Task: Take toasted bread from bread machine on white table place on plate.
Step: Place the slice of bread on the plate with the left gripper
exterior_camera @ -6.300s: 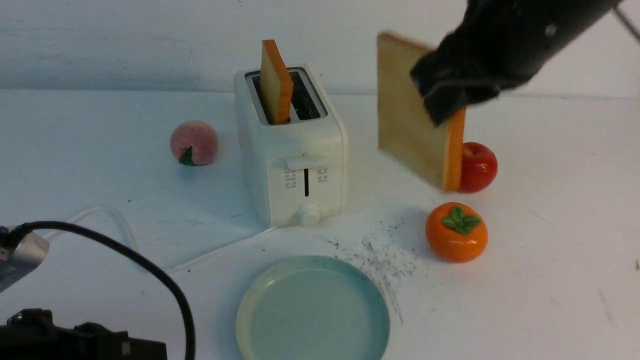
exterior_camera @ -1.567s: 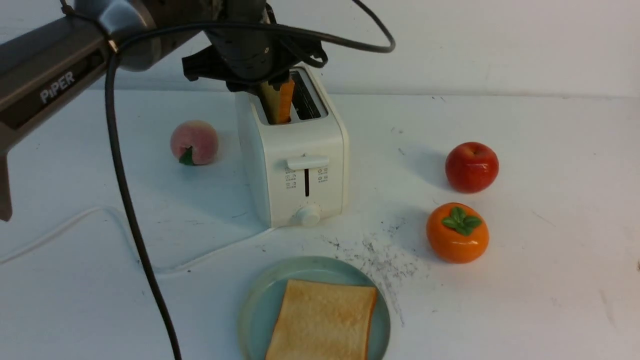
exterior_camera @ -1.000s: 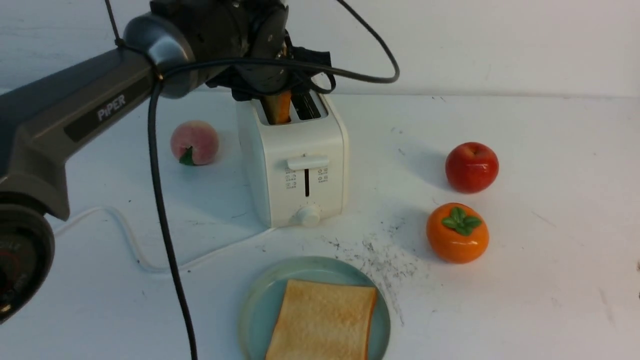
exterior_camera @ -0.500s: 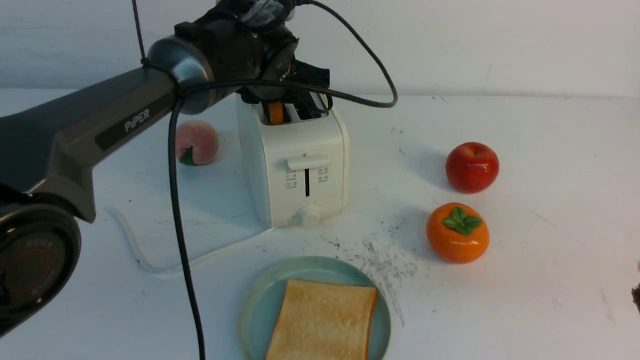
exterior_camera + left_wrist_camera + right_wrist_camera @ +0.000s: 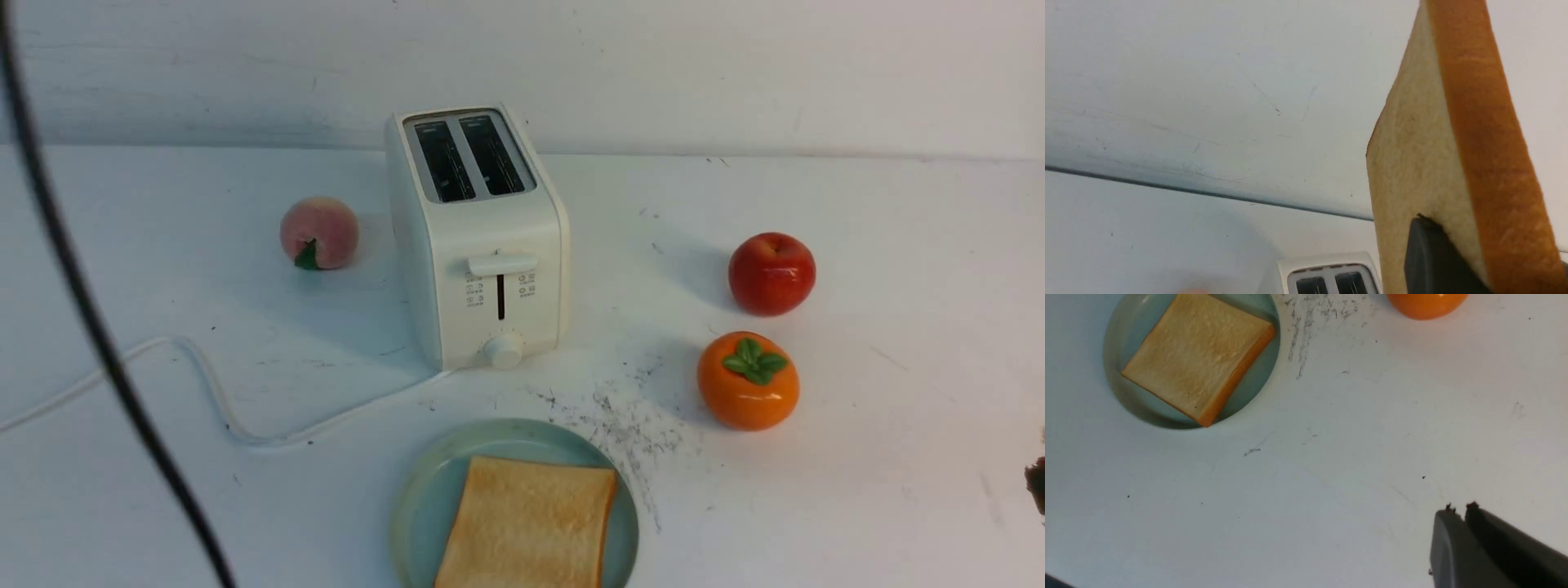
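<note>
The bread machine [image 5: 478,245] stands at the back middle of the white table [image 5: 898,245] with both slots empty. One slice of toasted bread [image 5: 526,523] lies flat on the plate [image 5: 416,506] at the front. The left wrist view shows my left gripper [image 5: 1488,245] shut on a second slice of toasted bread [image 5: 1453,143], held upright high above the bread machine [image 5: 1327,273]. That arm is out of the front view. My right gripper [image 5: 1459,508] is shut and empty over bare table, to the right of the plate [image 5: 1257,388].
A peach [image 5: 318,233] sits left of the bread machine. A red apple [image 5: 771,273] and an orange persimmon [image 5: 747,380] sit on the right. The white cord [image 5: 204,384] runs left across the table. A black cable [image 5: 82,310] hangs at the left.
My left gripper closed on the slice in the left slot and rose out of the front view with it. Both slots now stand empty.
</note>
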Available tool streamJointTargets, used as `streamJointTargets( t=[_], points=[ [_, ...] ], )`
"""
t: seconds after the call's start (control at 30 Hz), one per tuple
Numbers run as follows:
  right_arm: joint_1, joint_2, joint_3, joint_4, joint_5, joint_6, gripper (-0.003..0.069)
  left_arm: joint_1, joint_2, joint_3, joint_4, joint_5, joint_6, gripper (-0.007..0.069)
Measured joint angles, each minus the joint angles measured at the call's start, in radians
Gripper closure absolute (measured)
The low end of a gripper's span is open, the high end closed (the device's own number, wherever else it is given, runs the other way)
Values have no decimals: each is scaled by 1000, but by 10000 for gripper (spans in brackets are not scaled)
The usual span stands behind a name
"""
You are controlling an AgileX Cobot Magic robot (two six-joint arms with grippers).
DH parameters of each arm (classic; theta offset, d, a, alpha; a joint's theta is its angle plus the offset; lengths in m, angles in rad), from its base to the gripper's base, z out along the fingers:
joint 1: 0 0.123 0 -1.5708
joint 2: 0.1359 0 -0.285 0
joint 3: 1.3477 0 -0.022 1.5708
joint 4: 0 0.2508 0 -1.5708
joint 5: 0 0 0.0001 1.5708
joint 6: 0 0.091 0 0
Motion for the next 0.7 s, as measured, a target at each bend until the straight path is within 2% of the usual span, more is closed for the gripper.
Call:
streamJointTargets(
  t=[0.1, 0.13, 0.17, 0.2, 0.3, 0.43, 0.53, 0.63, 0.7],
  points=[
    [0, 0, 0, 6, 0, 0, 614, 0, -90, -4, -68, 209, 120, 515],
    [0, 0, 0, 6, 0, 0, 614, 0, -95, -4, -71, 209, 120, 515],
    [0, 0, 0, 7, 0, 0, 611, 1, -126, 8, -99, 314, 188, 515],
    [0, 0, 0, 8, -1, 0, 609, 2, -148, 30, -115, 340, 218, 515],
    [0, 0, 0, 13, -1, 0, 605, 4, -197, 116, -175, 349, 252, 515],
    [0, 0, 0, 15, -1, 0, 601, 4, -242, 303, -344, 349, 264, 515],
    [0, 0, 0, 15, -1, 0, 597, 4, -245, 517, -517, 348, 302, 515],
    [0, 0, 0, 15, 1, 0, 594, 4, -215, 717, -669, 278, 372, 515],
    [0, 0, 0, 15, 0, 0, 594, 4, -194, 797, -723, 222, 416, 515]
  ],
)
